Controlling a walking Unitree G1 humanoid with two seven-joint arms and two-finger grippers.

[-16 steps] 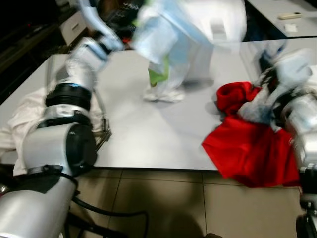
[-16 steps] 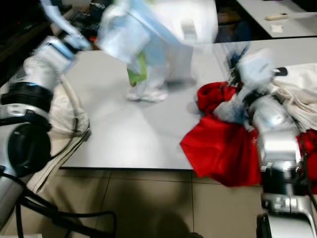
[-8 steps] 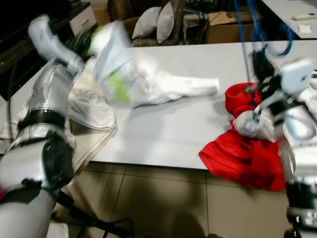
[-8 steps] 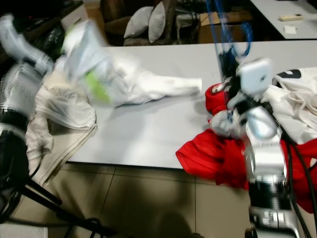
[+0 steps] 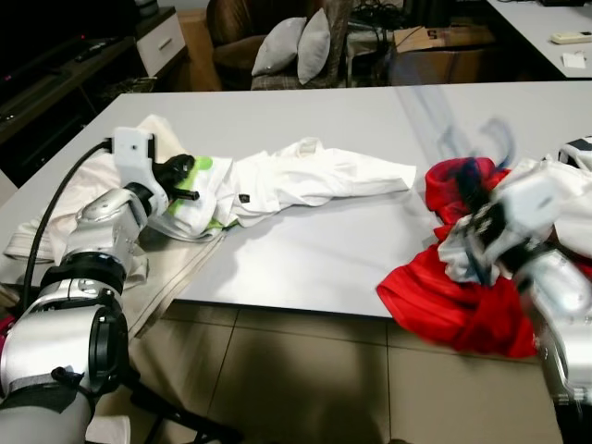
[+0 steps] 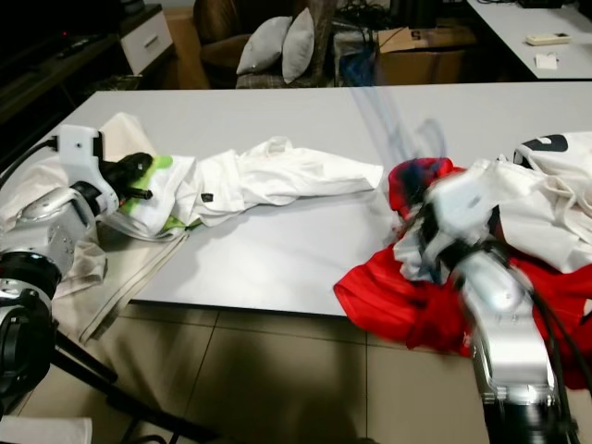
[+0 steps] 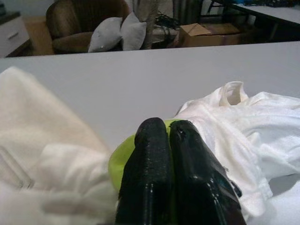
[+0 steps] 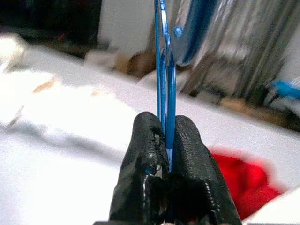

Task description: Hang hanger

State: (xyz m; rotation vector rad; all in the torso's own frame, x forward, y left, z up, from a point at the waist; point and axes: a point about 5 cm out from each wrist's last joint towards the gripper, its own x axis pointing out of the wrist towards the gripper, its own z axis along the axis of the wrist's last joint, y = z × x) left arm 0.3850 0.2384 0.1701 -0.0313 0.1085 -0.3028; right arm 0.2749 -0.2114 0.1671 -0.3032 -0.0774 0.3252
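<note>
Thin blue hanger (image 8: pixel 165 70) (glossy), matt table (image 5: pixel 305 259), cloth shirt (image 5: pixel 305 176).

We see: hanger (image 8: pixel 165 70) blue; fingers (image 8: pixel 147 159) black; shirt (image 5: pixel 305 180) white with lime-green patch (image 7: pixel 123 157); garment (image 5: pixel 444 296) red; table (image 5: pixel 314 259) pale grey; cushions (image 5: pixel 296 42) grey; floor tiles (image 5: pixel 305 379) beige.
</note>
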